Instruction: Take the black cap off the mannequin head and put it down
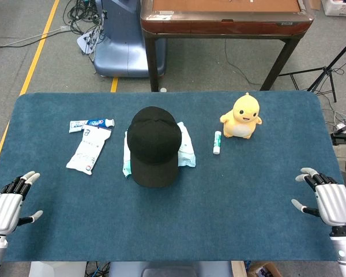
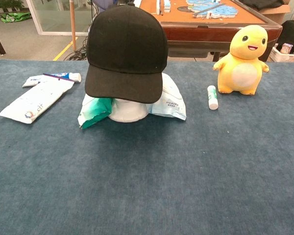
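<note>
Your left hand (image 1: 4, 209) and right hand (image 1: 328, 201) sit at the head view's lower corners, fingers spread, holding nothing. Bare blue table (image 1: 230, 202) lies between them. The black cap (image 1: 154, 144) hides most of the mannequin head (image 2: 129, 110), which shows only in the chest view.

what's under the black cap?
Black cap sits on a white mannequin head; only its base shows. A teal-white packet lies beneath. The rest is covered.

Lighting was bright, even and diffuse from overhead in both views. Shadows were soft, deepest beneath the black cap's (image 2: 126, 51) brim. Focus was sharp throughout; no glare on the blue bench (image 1: 230, 196). Head view bowed slightly at edges.
</note>
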